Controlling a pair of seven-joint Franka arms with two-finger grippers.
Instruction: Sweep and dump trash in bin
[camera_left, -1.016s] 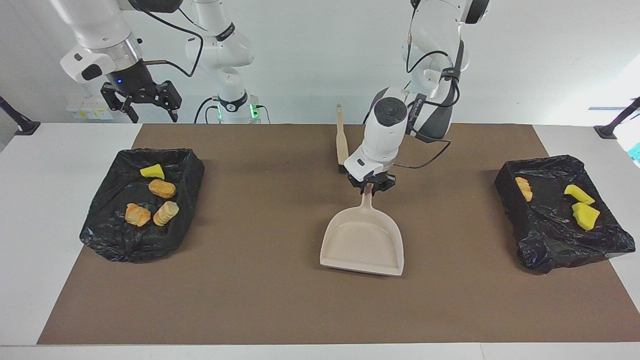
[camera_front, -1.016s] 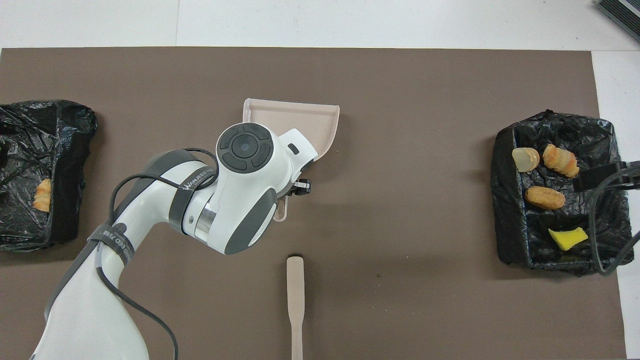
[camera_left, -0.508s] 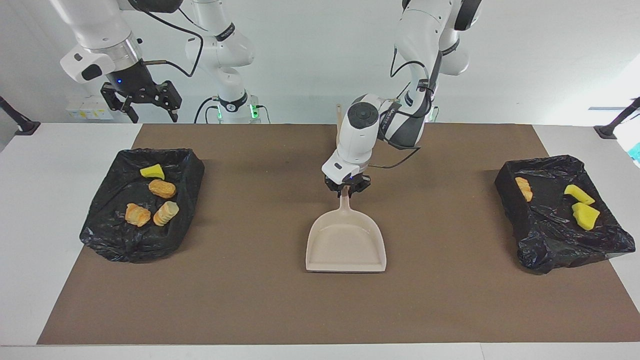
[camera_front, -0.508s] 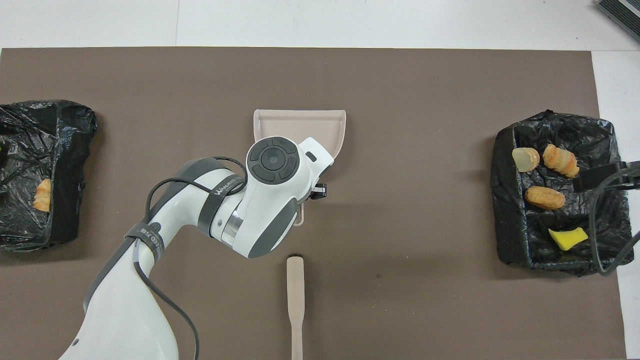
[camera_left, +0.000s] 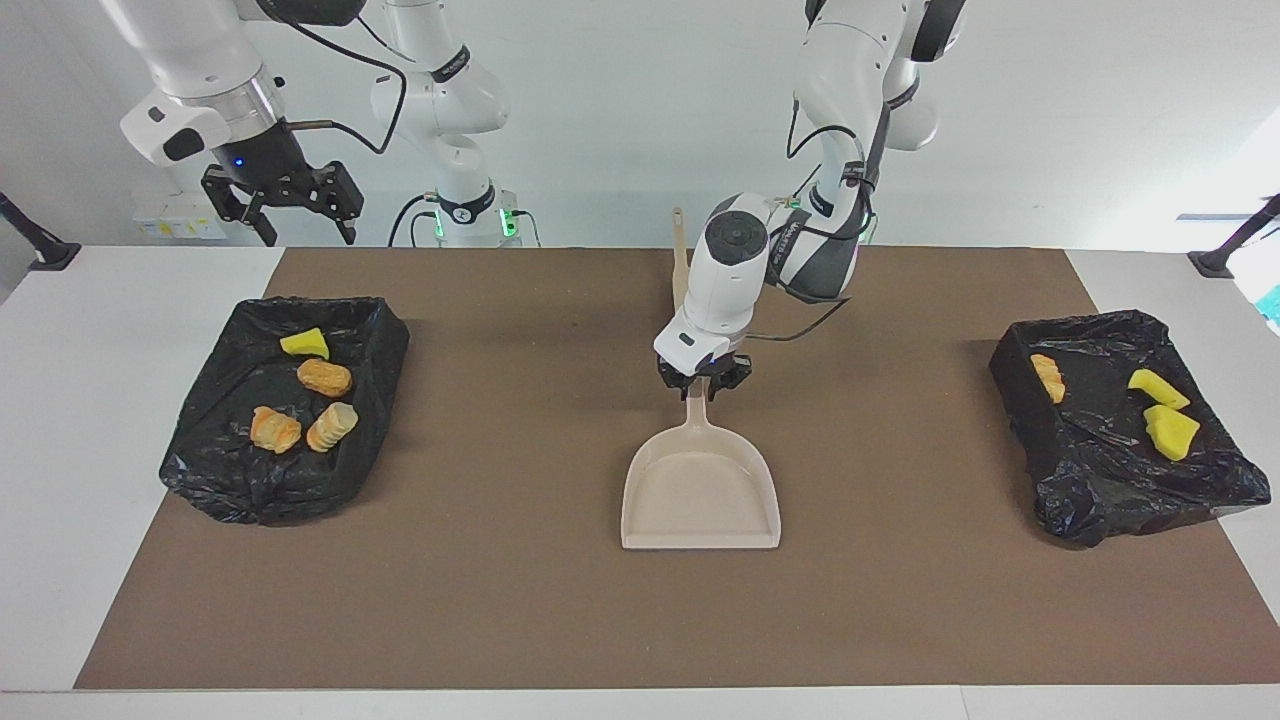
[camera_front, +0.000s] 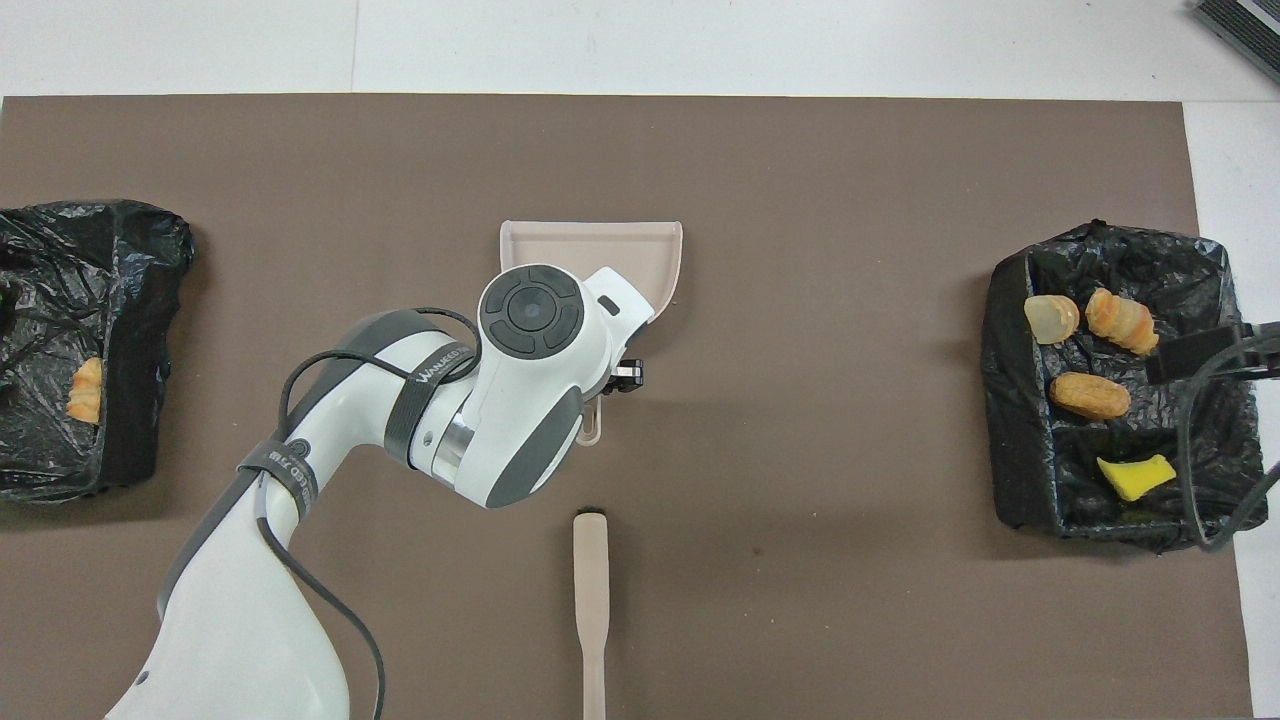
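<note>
A beige dustpan (camera_left: 700, 495) (camera_front: 590, 245) lies flat and empty at the middle of the brown mat. My left gripper (camera_left: 703, 385) is down at the dustpan's handle (camera_left: 698, 410). All the trash lies in two black-lined bins. The bin (camera_left: 230, 490) at the right arm's end holds several pieces, among them a yellow chunk (camera_left: 305, 344) and a brown lump (camera_left: 325, 377). The bin (camera_left: 1100, 510) at the left arm's end holds an orange lump (camera_left: 1047, 377) and two yellow chunks (camera_left: 1158, 388). My right gripper (camera_left: 300, 225) hangs open and empty, high over the table edge beside its bin.
A beige brush (camera_left: 683, 280) (camera_front: 590, 590) lies on the mat, nearer to the robots than the dustpan, its handle pointing toward them. The brown mat (camera_left: 500, 600) covers most of the white table. The left arm's forearm (camera_front: 470, 400) covers part of the dustpan from above.
The left arm has carried the dustpan a little toward the right arm's end of the table and squared it up. The right arm has not moved.
</note>
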